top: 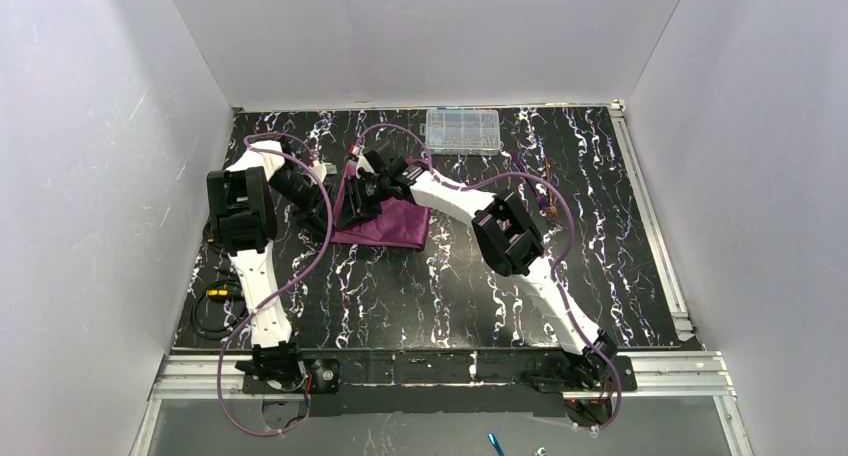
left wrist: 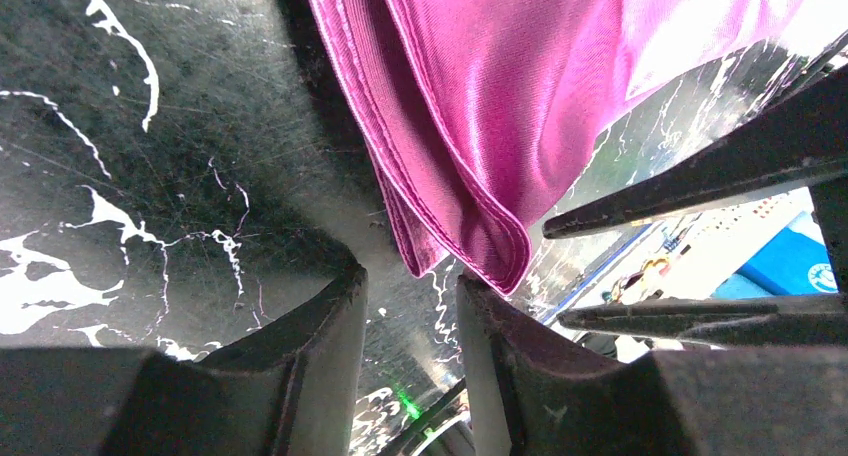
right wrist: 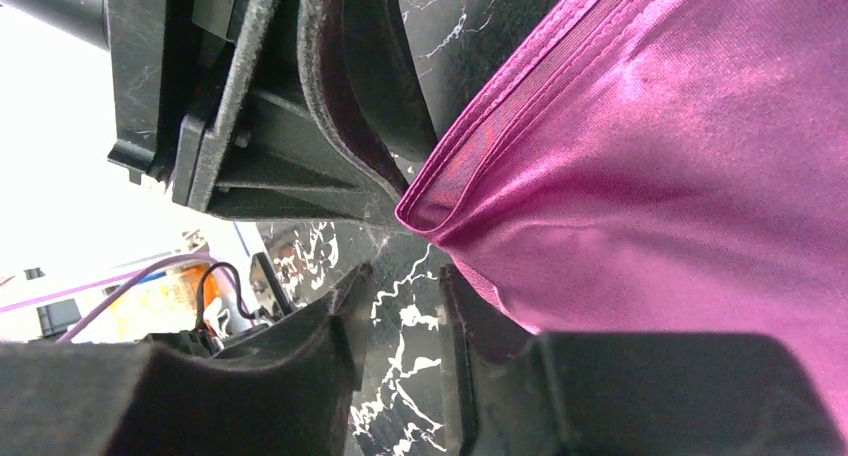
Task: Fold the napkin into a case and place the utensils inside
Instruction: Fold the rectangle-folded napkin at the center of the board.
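Note:
The plum-purple napkin point(top: 390, 223) lies folded in layers on the black marbled table, left of centre. Both grippers meet at its left corner. My left gripper point(top: 336, 219) is open by a narrow gap and empty; in the left wrist view point(left wrist: 410, 276) the napkin's folded corner point(left wrist: 480, 216) hangs just past the fingertips, touching one fingertip point(left wrist: 470, 288). My right gripper point(top: 358, 202) is open by a narrow gap and empty; in the right wrist view point(right wrist: 405, 271) the napkin point(right wrist: 650, 166) lies beside it. The utensils point(top: 541, 196) lie right of the right arm, thin and partly hidden.
A clear plastic compartment box point(top: 462, 130) stands at the table's back edge. White walls close in on three sides. Purple cables point(top: 300, 266) loop along both arms. A black cable coil point(top: 208, 311) lies at the near left.

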